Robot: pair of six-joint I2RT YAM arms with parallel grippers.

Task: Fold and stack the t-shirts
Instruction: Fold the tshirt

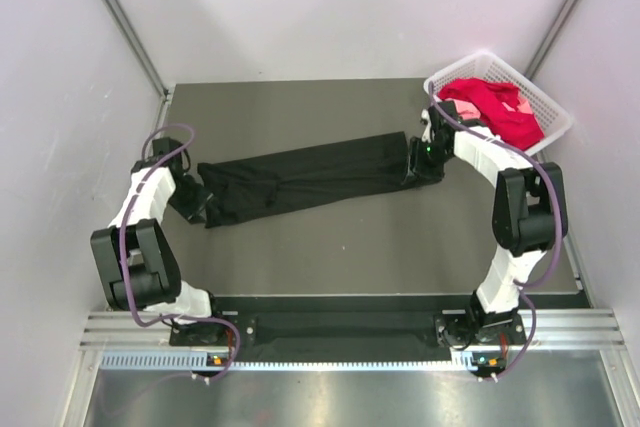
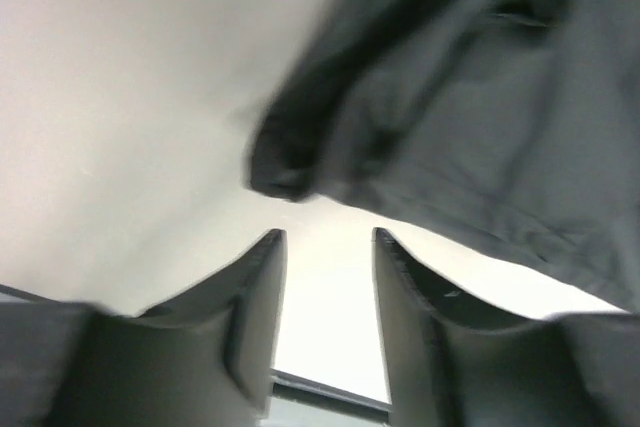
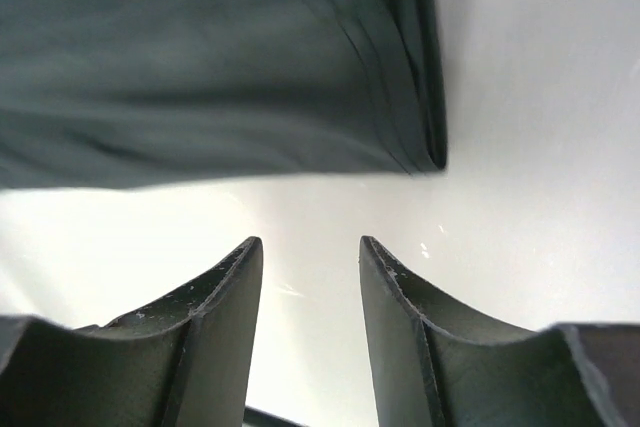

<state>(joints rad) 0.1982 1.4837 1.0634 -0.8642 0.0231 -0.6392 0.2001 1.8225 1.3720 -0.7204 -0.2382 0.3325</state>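
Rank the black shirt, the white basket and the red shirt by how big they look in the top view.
1. black shirt, stretched long across the table.
2. basket.
3. red shirt, bunched inside the basket, so only its visible heap is judged.

A dark grey table (image 1: 350, 237) fills the middle of the top view. A white plastic lattice basket (image 1: 530, 82) stands on its far right corner, at about 2 o'clock, set askew to the table's edges and close to the right-hand wall. Pale, plain walls (image 1: 330, 7) close the table in at 9, 12 and 3 o'clock, with a slanting metal post (image 1: 120, 17) in the far left corner and another (image 1: 570, 7) in the far right. At 6 o'clock a ribbed aluminium rail (image 1: 590, 332) runs along the table's near edge, with a sheet-metal surface (image 1: 330, 397) below it.
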